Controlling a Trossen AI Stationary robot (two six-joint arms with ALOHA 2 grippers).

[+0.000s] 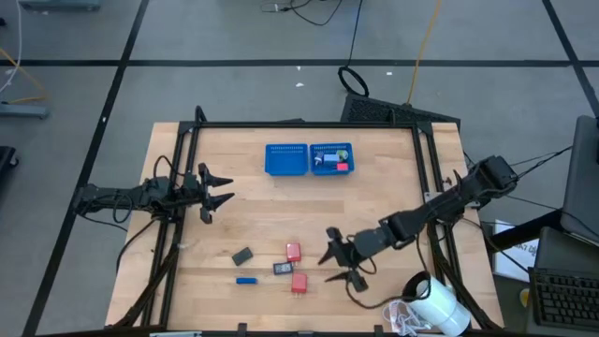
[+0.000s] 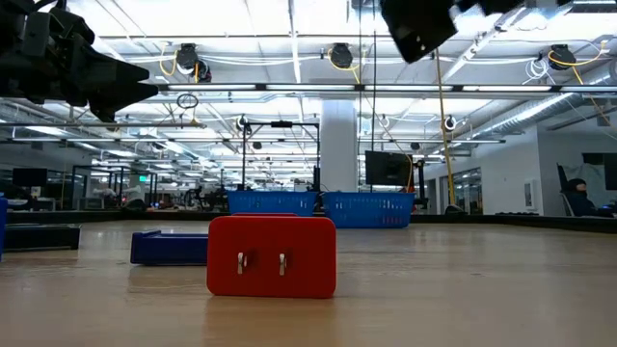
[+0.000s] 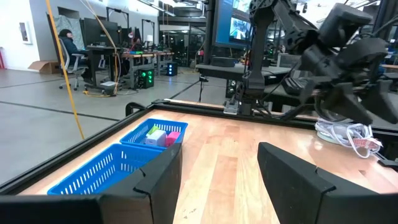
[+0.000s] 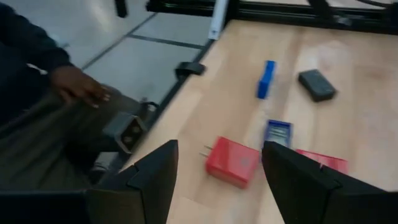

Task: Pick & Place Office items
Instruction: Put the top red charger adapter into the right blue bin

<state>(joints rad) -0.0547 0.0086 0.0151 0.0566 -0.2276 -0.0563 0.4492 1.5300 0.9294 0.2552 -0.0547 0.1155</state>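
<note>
Several small office items lie on the near part of the table: a red block (image 1: 293,251), a second red block with two prongs (image 1: 299,283) (image 4: 233,162) (image 2: 272,255), a dark blue piece (image 1: 283,269) (image 4: 278,132), a dark grey piece (image 1: 243,256) (image 4: 317,85) and a slim blue piece (image 1: 245,280) (image 4: 267,79). My right gripper (image 1: 329,267) (image 4: 221,149) is open and empty, just right of the red blocks and above the table. My left gripper (image 1: 225,188) (image 3: 217,162) is open and empty near the table's left edge, pointing toward the right.
A blue mesh two-part tray (image 1: 286,159) (image 3: 118,165) stands at the far middle, with a few small pieces in its right compartment (image 1: 332,161). A big white cylinder (image 1: 440,307) with white cable lies at the near right corner. A person's hand (image 4: 78,87) shows beyond the near edge.
</note>
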